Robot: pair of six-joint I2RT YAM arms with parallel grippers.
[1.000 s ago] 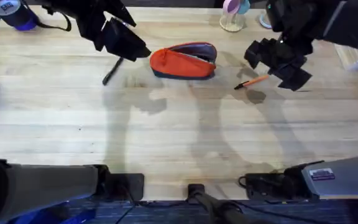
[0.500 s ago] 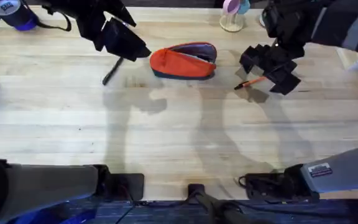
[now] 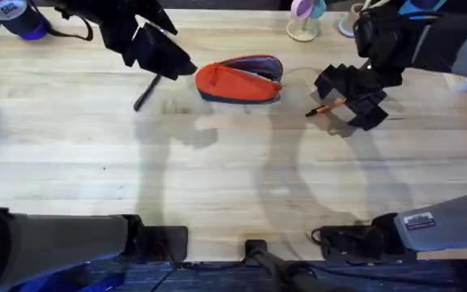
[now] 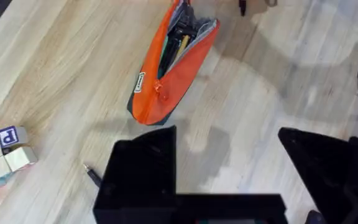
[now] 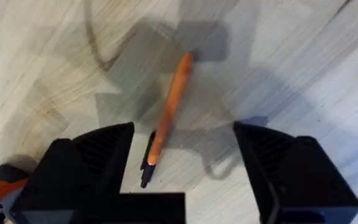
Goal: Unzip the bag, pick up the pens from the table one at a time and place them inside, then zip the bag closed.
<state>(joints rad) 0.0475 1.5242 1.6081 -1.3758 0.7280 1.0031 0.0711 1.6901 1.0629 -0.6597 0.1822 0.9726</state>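
While bag (image 3: 240,79) lies unzipped, orange pen (image 3: 328,106) on table (image 3: 217,178).

Near half of desk (image 3: 233,178): bare wood, open to pass from either side.
Pouch (image 3: 240,79): lies mid-desk at the far side, zipper open, blocking the way between the two arms.
Left pincer (image 3: 164,63): hangs just beside the pouch's left end, over the black pen (image 3: 145,92).
Right pincer (image 5: 182,155): spread wide over the orange pen (image 5: 166,121), bare wood either side.
Far edge: tape roll (image 3: 19,18) and cup (image 3: 302,20) crowd the rim.
Left side: toy blocks (image 4: 2,155) near the black pen.
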